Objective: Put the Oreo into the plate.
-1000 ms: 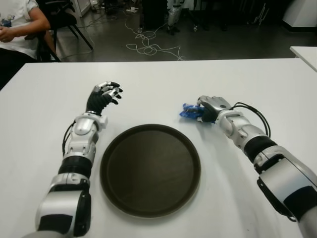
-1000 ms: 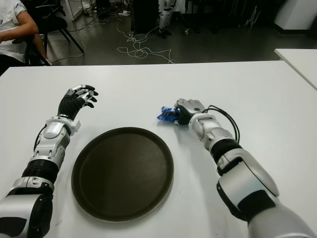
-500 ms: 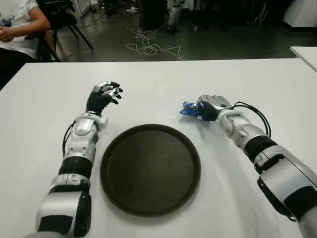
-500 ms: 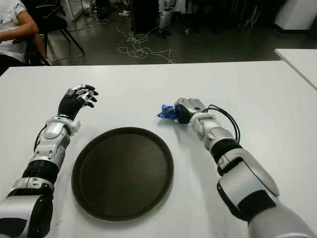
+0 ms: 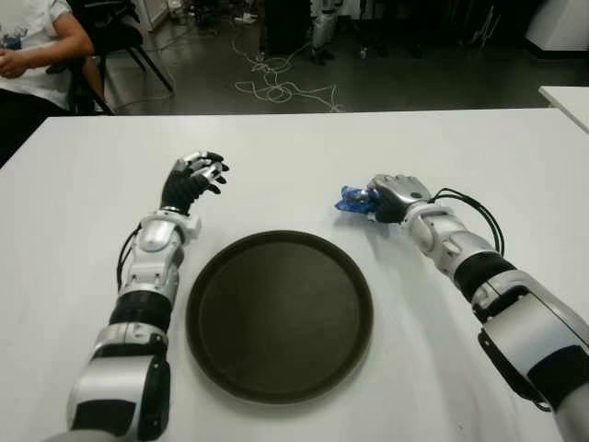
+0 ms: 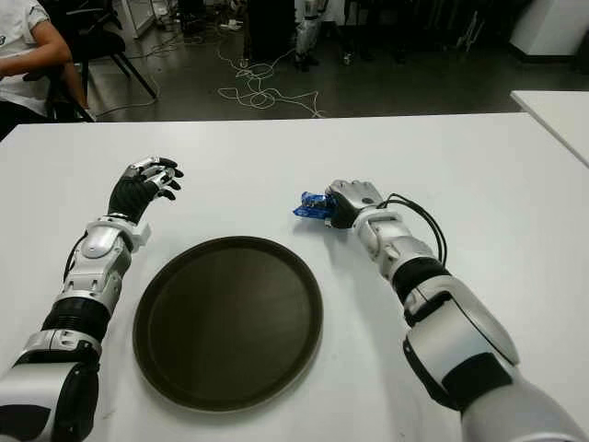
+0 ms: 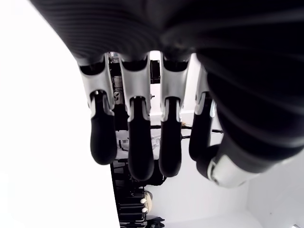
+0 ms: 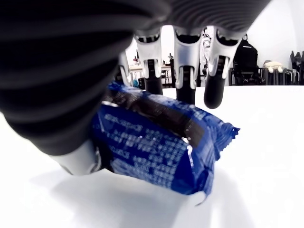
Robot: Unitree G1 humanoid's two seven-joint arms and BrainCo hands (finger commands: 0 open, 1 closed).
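Note:
A blue Oreo packet [image 5: 353, 203] is held in my right hand [image 5: 386, 199], whose fingers curl over it, just beyond the far right rim of the round dark plate [image 5: 279, 314]. In the right wrist view the packet [image 8: 164, 147] sits under my fingers [image 8: 185, 78] and hangs slightly above the white table [image 8: 266, 156]. My left hand [image 5: 191, 180] shows to the far left of the plate with its fingers [image 7: 135, 137] relaxed and nothing in them. Nothing lies in the plate.
The white table [image 5: 294, 157] stretches all around the plate. A seated person [image 5: 32, 55] is at the far left corner. Cables [image 5: 276, 87] lie on the floor beyond the table's far edge. Another white table corner [image 5: 566, 97] shows at far right.
My right hand has lifted the Oreo packet slightly and drawn it a little farther from me. The left hand has barely moved.

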